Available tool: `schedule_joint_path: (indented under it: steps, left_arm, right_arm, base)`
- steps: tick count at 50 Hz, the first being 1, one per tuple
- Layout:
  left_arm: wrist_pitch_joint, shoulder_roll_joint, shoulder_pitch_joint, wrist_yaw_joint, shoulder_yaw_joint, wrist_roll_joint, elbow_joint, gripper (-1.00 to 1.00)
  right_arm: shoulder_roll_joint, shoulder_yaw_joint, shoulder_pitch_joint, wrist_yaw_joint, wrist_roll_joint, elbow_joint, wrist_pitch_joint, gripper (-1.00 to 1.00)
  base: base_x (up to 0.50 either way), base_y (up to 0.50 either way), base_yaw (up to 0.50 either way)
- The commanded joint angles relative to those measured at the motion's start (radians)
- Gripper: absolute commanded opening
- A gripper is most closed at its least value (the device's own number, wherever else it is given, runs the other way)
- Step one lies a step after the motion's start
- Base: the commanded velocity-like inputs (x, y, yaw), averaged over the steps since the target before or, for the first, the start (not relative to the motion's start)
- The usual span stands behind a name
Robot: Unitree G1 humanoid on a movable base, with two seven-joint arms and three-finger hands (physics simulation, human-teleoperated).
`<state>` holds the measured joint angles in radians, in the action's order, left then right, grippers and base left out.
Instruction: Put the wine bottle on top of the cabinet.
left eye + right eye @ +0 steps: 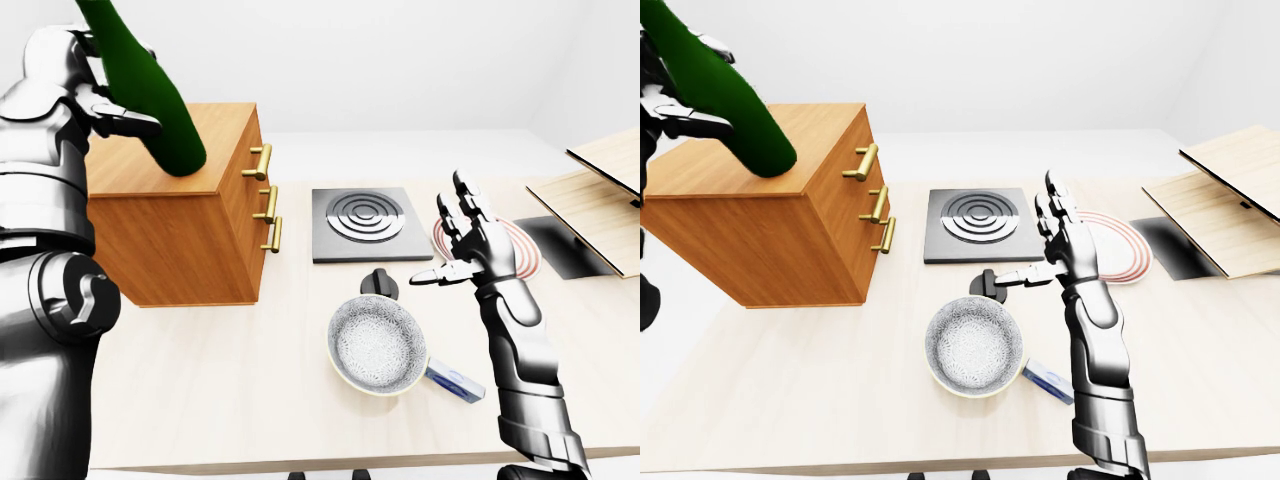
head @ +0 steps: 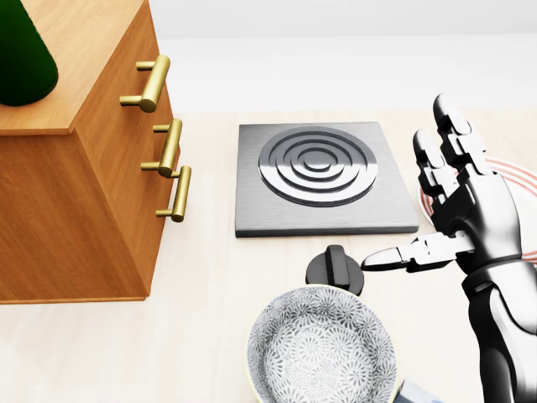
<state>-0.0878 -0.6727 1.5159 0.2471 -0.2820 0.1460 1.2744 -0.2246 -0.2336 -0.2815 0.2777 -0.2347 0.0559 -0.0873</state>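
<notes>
Left hand (image 1: pixel 95 105) gripping tilted wine bottle (image 1: pixel 150 90) over the cabinet (image 1: pixel 185 215) top, right hand (image 2: pixel 466 214) hovering with fingers spread near stove knob (image 2: pixel 335 269), above patterned bowl (image 1: pixel 378 345)
</notes>
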Motion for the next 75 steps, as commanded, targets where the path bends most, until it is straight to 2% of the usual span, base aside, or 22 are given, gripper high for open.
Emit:
schedule_joint_path:
  steps: [1, 35, 47, 57, 68, 73, 75]
  left_arm:
    - [0.001, -0.002, -0.234, 0.005, 0.062, 0.068, 0.028, 1.0]
    - [0.001, 0.005, -0.253, 0.014, 0.061, 0.071, 0.029, 1.0]
    - [0.001, -0.046, -0.19, 0.068, 0.073, 0.079, -0.007, 1.0]
    - [0.001, -0.069, -0.197, 0.102, 0.075, 0.06, -0.05, 1.0]
    - [0.001, -0.092, -0.218, 0.154, 0.082, 0.051, -0.13, 1.0]
    - [0.001, -0.089, -0.278, 0.182, 0.068, 0.019, -0.238, 1.0]
    - [0.001, -0.091, -0.317, 0.204, 0.062, 0.006, -0.34, 1.0]
  right_arm:
    - [-0.001, 0.001, -0.003, -0.003, -0.002, 0.009, 0.0, 1.0]
    - [0.016, 0.007, 0.025, -0.003, 0.001, 0.014, 0.0, 1.0]
    - [0.02, 0.012, 0.023, -0.007, -0.001, 0.012, 0.0, 1.0]
    - [0.019, 0.01, 0.022, -0.009, -0.003, 0.025, 0.0, 1.0]
    - [0.024, 0.014, 0.026, -0.009, -0.003, 0.006, 0.0, 1.0]
    - [0.027, 0.014, 0.029, -0.006, -0.003, -0.015, 0.0, 1.0]
    - [0.027, 0.015, 0.029, -0.002, -0.002, -0.029, 0.0, 1.0]
  base:
    - [0.0, 0.0, 0.0]
    - [0.0, 0.0, 0.0]
    - [0.0, 0.0, 0.0]
    - [0.0, 0.0, 0.0]
    - [0.0, 0.0, 0.0]
    - [0.0, 0.0, 0.0]
    - [0.0, 0.0, 0.0]
